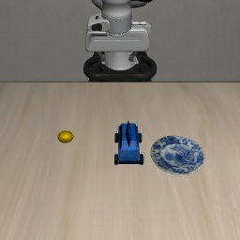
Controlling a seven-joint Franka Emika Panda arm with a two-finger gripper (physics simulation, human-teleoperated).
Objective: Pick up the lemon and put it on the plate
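Observation:
A small yellow lemon [65, 137] lies on the wooden table toward the exterior view's left. A blue-and-white patterned plate [177, 153] sits toward the right, with nothing on it. The robot's white arm and base [118, 42] stand at the far edge of the table, well away from both the lemon and the plate.
A blue toy car [128, 143] stands between the lemon and the plate, close to the plate's left side. The light wooden table [56, 202] stretches wide in front of these objects.

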